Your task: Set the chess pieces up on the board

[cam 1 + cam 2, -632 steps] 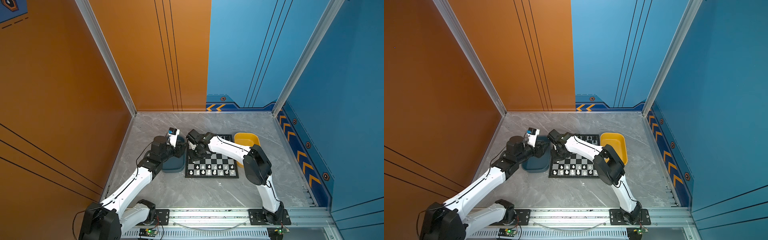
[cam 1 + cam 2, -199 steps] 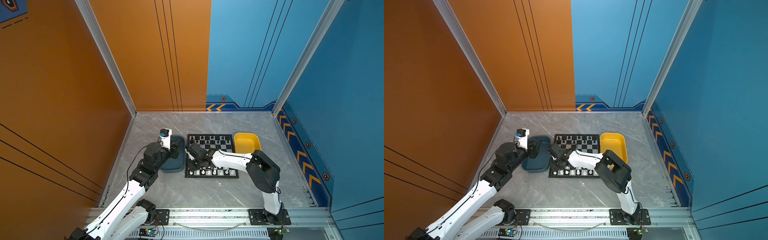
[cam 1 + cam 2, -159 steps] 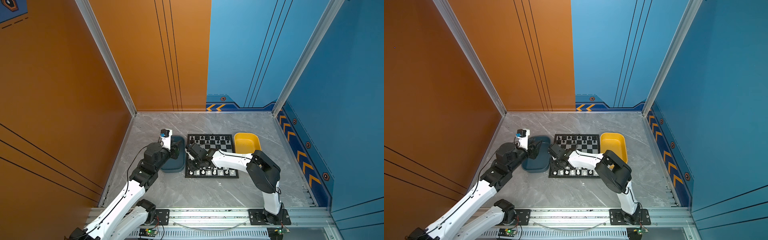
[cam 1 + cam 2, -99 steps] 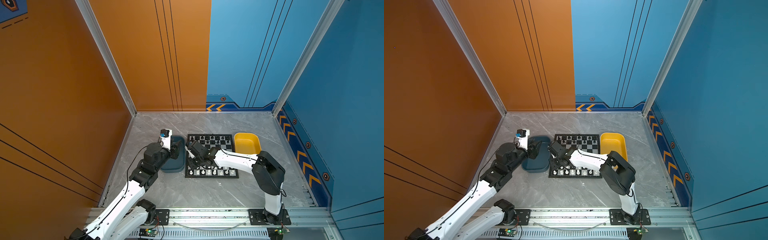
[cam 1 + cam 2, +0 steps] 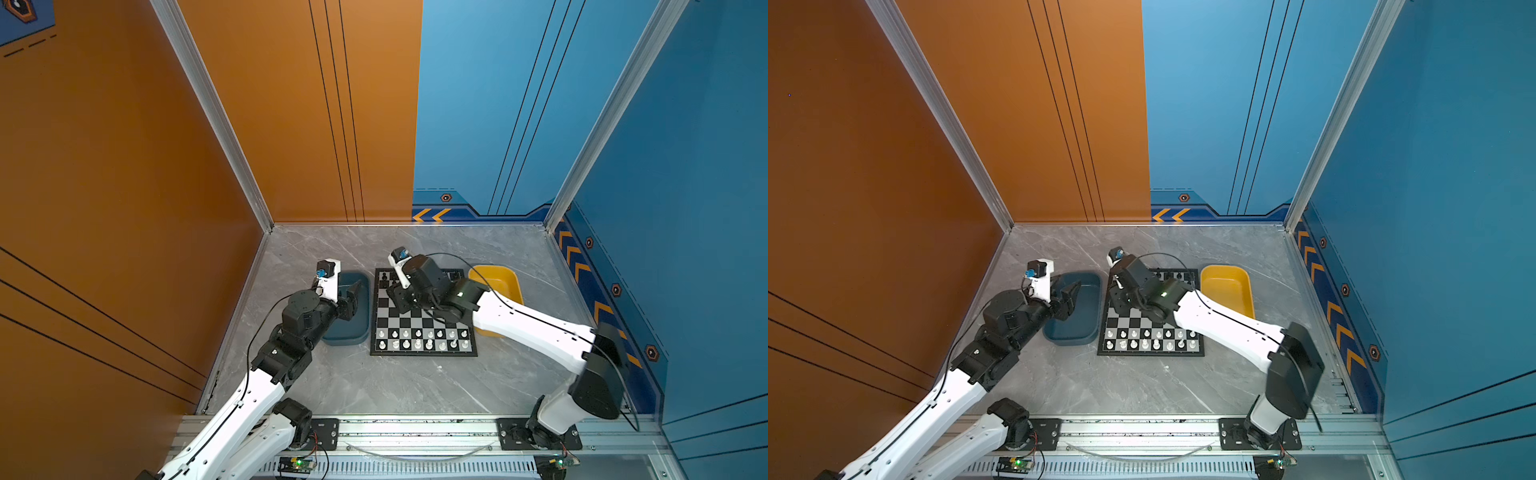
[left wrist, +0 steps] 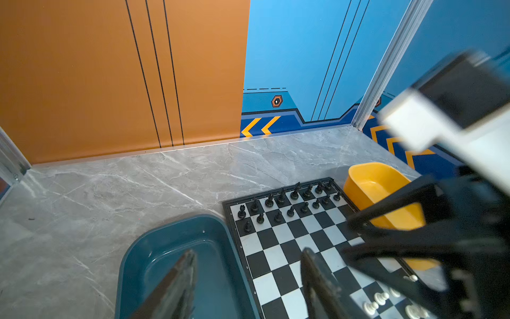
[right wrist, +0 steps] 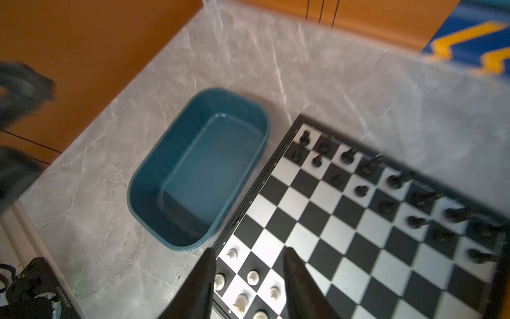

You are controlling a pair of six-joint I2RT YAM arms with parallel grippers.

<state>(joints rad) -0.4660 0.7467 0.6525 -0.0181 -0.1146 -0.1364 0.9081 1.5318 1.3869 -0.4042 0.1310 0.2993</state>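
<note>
Tabletop (image 5: pixel 415 386): grey marbled slab, filling the lower half of both top views and carrying every item below.

Board (image 5: pixel 399 322): lying flat at lower centre in both top views; its upper left corner is being covered by the right arm.

Teal tray (image 5: pixel 349 334): sitting just beside the board's left edge; showing no pieces inside.

Yellow tray (image 5: pixel 505 282): sitting just beside the board's right edge; showing none in its visible part; its lower part is being hidden by the arm.

Right gripper (image 7: pixel 249 249): a second ago sitting low over the lower left squares with jaws nearly together; now standing higher and nearer the board's upper left, jaws spread moderately, carrying nothing.

Left gripper (image 6: pixel 247 251): hanging over the teal tray, jaws spreading wider than a second ago, empty.

White chess pieces (image 5: pixel 417 333): standing in two rows along the board's lower edge.

Black chess pieces (image 6: pixel 278 216): standing in two rows along its upper edge.

Reading: a white piece has probably just been released; with both trays looking bare, the setup is probably finishing; the rows are too small to count with certainty.
</note>
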